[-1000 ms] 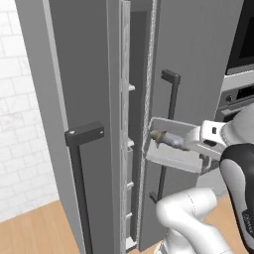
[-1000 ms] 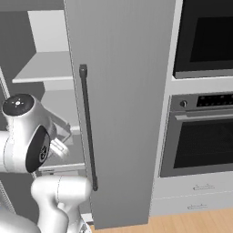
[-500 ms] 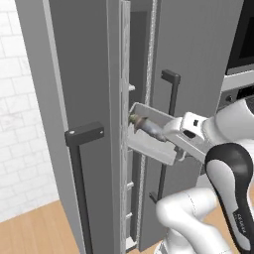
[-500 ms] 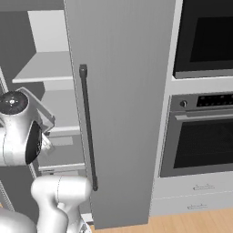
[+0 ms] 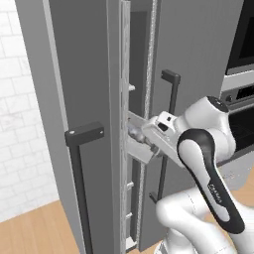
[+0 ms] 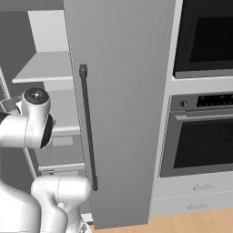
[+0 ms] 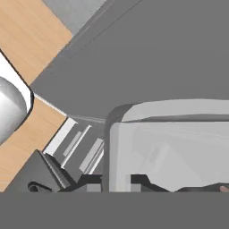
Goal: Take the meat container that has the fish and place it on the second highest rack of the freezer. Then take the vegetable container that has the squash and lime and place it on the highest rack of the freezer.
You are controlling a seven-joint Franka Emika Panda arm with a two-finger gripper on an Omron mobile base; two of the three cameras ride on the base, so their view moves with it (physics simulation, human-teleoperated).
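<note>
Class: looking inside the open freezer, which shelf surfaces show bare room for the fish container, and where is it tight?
Bare: the upper pale shelf under the compartment's ceiling. Tight: the narrow gap between open door and freezer edge, where container enters.

fish half behind freezer door edge, tool fingertips unseen

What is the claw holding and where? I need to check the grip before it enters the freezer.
The claw is shut on the fish tray, gripping its near rim.
</note>
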